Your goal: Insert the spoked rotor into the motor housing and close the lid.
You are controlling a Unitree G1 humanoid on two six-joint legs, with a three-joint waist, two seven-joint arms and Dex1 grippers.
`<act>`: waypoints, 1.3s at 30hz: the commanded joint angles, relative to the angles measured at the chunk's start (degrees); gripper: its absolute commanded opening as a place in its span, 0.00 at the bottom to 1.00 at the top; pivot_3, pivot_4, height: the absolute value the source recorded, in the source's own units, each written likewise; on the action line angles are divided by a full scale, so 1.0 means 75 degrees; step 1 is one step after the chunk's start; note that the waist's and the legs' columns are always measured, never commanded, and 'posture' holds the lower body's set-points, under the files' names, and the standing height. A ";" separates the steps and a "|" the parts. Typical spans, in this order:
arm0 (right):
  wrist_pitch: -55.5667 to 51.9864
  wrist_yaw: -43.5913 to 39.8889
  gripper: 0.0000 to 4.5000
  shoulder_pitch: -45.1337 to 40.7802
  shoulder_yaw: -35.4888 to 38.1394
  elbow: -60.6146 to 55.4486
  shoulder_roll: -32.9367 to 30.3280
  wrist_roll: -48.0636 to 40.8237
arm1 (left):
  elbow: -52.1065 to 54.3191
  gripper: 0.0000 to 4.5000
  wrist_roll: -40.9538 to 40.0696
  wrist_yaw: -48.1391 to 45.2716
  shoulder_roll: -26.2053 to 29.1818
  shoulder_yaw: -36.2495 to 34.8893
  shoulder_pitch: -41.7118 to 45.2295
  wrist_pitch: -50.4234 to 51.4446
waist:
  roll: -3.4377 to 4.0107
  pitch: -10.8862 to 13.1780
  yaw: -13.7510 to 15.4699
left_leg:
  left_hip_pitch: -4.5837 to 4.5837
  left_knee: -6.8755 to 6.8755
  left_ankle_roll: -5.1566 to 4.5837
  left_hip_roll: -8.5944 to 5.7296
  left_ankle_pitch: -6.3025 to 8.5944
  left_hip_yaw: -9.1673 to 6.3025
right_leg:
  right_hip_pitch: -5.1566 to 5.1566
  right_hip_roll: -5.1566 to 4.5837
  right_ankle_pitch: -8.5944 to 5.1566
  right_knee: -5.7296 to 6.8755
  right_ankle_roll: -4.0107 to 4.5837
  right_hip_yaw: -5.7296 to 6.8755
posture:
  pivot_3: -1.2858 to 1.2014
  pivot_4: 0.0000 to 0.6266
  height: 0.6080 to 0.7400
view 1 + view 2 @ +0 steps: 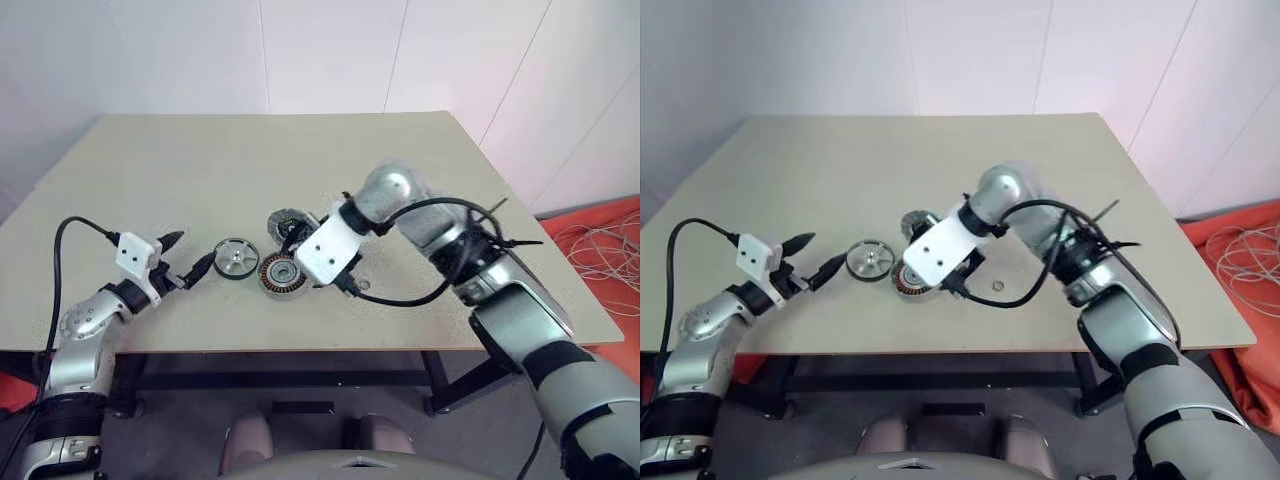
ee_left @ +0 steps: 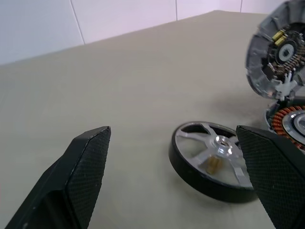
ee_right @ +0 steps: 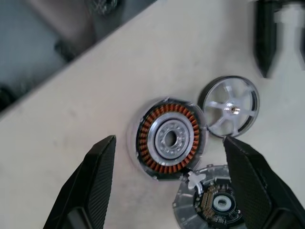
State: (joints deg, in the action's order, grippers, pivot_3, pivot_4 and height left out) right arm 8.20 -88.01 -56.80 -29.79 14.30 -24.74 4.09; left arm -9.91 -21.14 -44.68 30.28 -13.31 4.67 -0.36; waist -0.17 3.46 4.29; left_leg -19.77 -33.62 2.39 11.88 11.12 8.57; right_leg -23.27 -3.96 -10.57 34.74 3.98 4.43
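Centrally, a beige table (image 1: 200, 190) was seen carrying three round motor parts near its front edge. The right gripper (image 3: 169, 183) was held above the parts, pointing down at them, its two black fingers (image 3: 93, 183) spread wide apart with nothing between them. The left gripper (image 1: 188, 254) was stationed low over the table on the robot's left, just beside the parts, its fingers (image 2: 83, 176) likewise parted and empty.

The motor housing (image 3: 167, 138) was found lying flat on the table, copper windings ringed around a silvery centre, unfilled. The lid (image 3: 214, 200), grey and ribbed with a dark centre, was seen joined to the housing's edge by a small pale hinge piece and swung open; in the left wrist view it was shown tilted up (image 2: 281, 47) beyond the housing. The spoked rotor (image 1: 235, 259) was lying flat on the table just left of the housing, between it and the left gripper's fingertips. A tiny metal ring (image 1: 364, 285) was noted on the table to the right of the housing.
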 commanded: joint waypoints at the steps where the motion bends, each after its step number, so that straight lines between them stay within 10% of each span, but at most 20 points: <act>1: -0.1972 0.0043 0.90 0.0467 0.0962 -0.0990 -0.0378 -0.1144 | 0.0479 1.00 -0.0253 -0.0200 0.0142 -0.0142 -0.0037 0.0138 | -0.0001 0.0000 0.0013 | 0.0006 0.0001 0.0001 0.0001 -0.0001 0.0000 | 0.0002 0.0001 -0.0017 0.0001 -0.0029 0.0000 | 0.52 0.00 1.00; 17: -0.3130 0.4196 0.90 0.4882 0.3194 -0.1354 -0.0398 -0.1648 | 0.1165 1.00 -0.0999 -0.0992 0.0415 -0.0313 -0.0599 0.1019 | -0.0001 -0.0001 0.0154 | 0.0076 0.0038 0.0010 -0.0009 -0.0006 0.0007 | 0.0062 0.0002 -0.0040 -0.0049 -0.0069 0.0003 | 0.52 0.00 1.00; 39: -0.1530 0.4311 0.90 0.5685 0.2812 -0.0041 -0.0542 -0.1240 | 0.1420 1.00 -0.0888 -0.0958 0.0350 -0.0239 -0.0676 0.1147 | 0.0002 0.0000 0.0136 | 0.0092 0.0075 0.0002 -0.0010 -0.0002 0.0006 | 0.0113 0.0003 -0.0039 -0.0129 -0.0073 0.0012 | 0.52 0.00 1.00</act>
State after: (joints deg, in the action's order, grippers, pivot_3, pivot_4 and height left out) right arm -4.04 -54.99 -14.54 -8.76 14.08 -27.78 -5.24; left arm -1.25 -27.80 -52.11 32.51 -14.57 -0.83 8.77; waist -0.15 3.46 5.31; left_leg -19.06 -33.06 2.40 11.81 11.11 8.62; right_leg -22.39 -3.94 -10.86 33.76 3.43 4.53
